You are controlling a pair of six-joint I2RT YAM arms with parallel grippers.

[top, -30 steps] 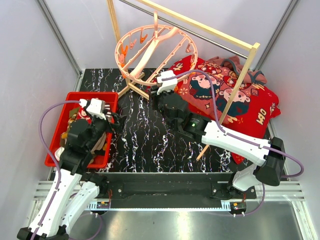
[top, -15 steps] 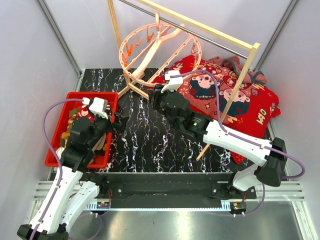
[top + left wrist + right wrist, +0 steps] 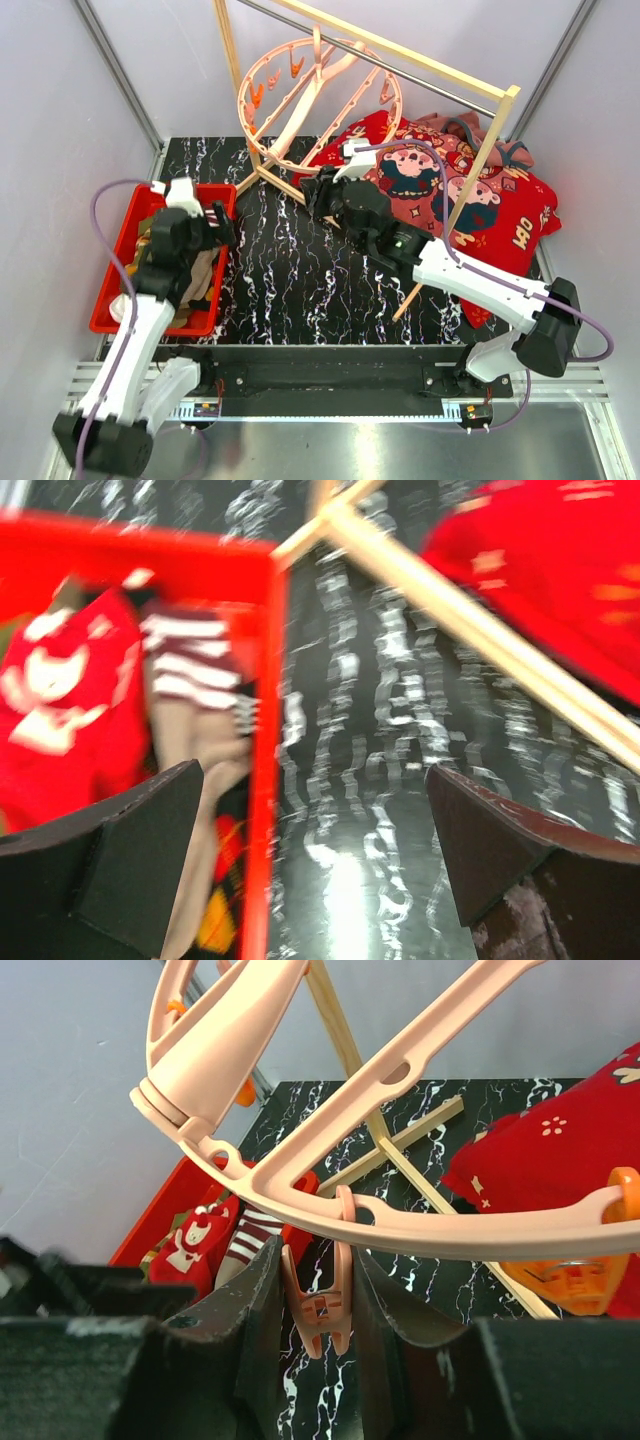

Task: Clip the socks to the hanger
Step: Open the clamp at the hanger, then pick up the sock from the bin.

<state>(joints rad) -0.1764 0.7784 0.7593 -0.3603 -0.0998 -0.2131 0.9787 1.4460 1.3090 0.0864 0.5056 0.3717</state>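
Right end effector (image 3: 317, 1272) squeezes a clip (image 3: 318, 1315) under the hanger (image 3: 450, 1235); left end effector (image 3: 312, 780) wide above socks (image 3: 185, 665)

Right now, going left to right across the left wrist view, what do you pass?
red sock with white pattern → striped sock → red bin wall → marbled tabletop → wooden bar

Plain pale grey walls (image 3: 50, 120) close the left, right and far sides. The table (image 3: 290, 280) has a black top with white veins. A pale wooden rack (image 3: 468, 180) stands on its far half.
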